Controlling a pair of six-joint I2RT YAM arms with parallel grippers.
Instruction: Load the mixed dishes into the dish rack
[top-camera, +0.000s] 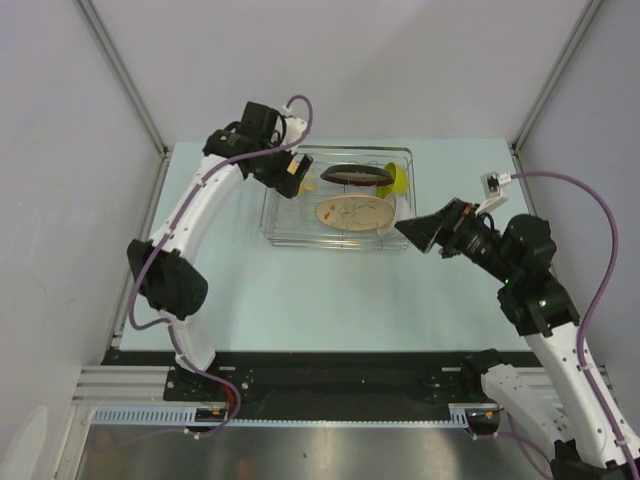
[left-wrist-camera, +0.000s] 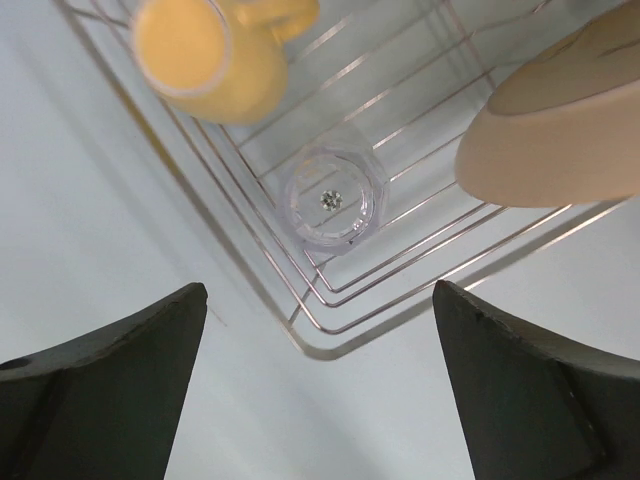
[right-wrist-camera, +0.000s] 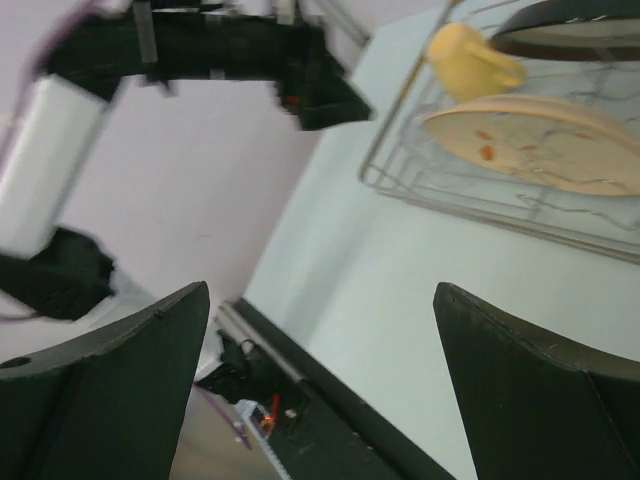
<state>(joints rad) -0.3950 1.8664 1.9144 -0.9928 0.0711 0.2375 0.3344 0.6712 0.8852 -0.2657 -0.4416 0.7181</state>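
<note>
The left claw (top-camera: 292, 172) hung wide open with nothing between its fingers, over the near left corner of the rack (top-camera: 283, 232). Straight below it, in the wrist view, the clear glass (left-wrist-camera: 333, 197) stood upright inside that corner, apart from the fingers. Just beyond the glass and to the claw's left sat the yellow mug (left-wrist-camera: 205, 55), also inside the wires. To the claw's right the beige plate (top-camera: 352, 212) lay tilted across the middle of the rack. Behind the plate the dark dish (top-camera: 355, 175) stood on edge, and the green bowl (top-camera: 397, 178) was at the dish's right end.

The right claw (top-camera: 405, 228) was also open and empty, held just off the rack's right side and pointing across it, above the table (top-camera: 300, 300).

Six dishes showed in the rack and none on the table around it, so the loading looked nearly or fully done. The white bowl stood at the right end of the beige plate, beside the green bowl. What was left was probably only drawing both arms back.
</note>
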